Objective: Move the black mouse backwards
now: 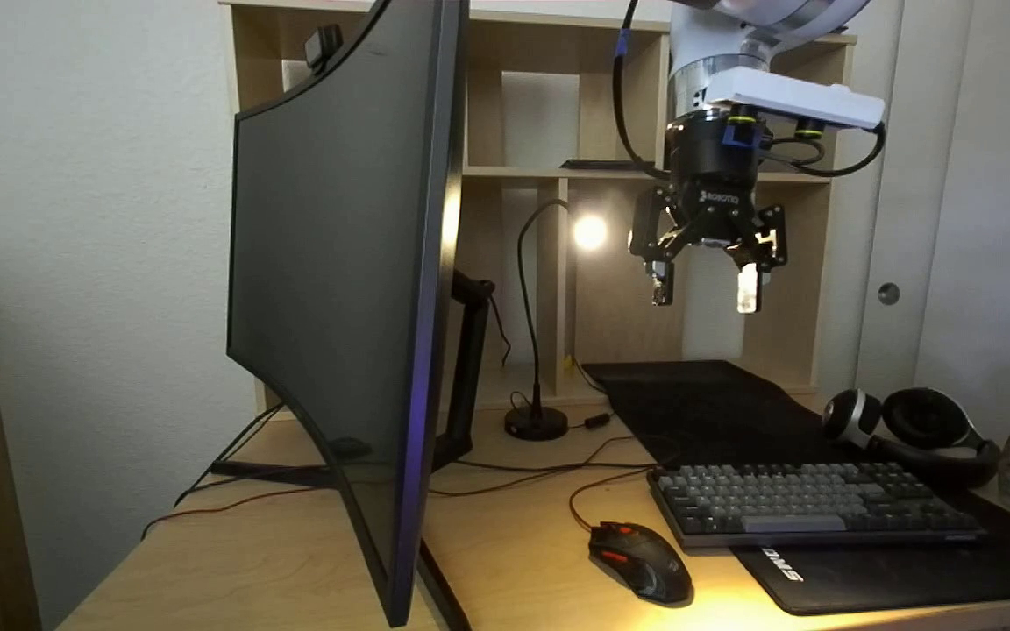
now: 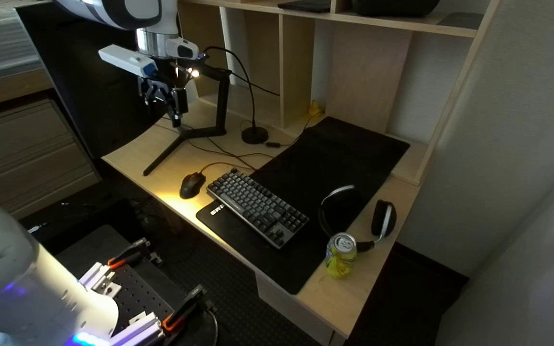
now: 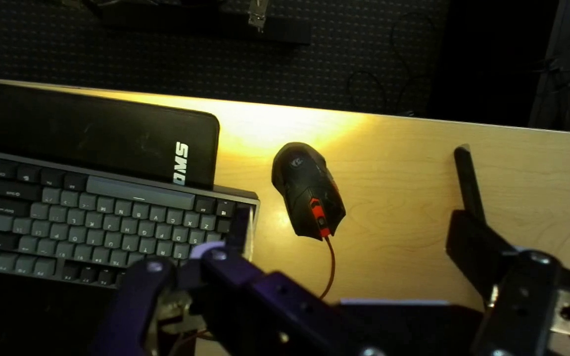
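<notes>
The black mouse [image 1: 645, 561] lies on the wooden desk beside the keyboard, with red accents and a red cable. It also shows in an exterior view [image 2: 192, 186] near the desk's front edge, and in the wrist view [image 3: 305, 188] with its cable end toward my gripper. My gripper [image 1: 705, 294] is open and empty, high above the desk. In the wrist view the open fingers [image 3: 354, 232] stand wide apart, and the mouse is beyond the fingertips, nearer the left finger. In an exterior view the gripper [image 2: 164, 110] is close to the monitor and partly blurred with dark parts.
The keyboard [image 1: 803, 499] lies on a black desk mat [image 2: 334, 158] beside the mouse. A curved monitor [image 1: 338, 219], its stand leg [image 3: 468, 178] and a lit lamp [image 1: 536, 421] are nearby. Headphones [image 1: 926, 429] and a yellow can [image 2: 341, 254] stand at the desk's right end.
</notes>
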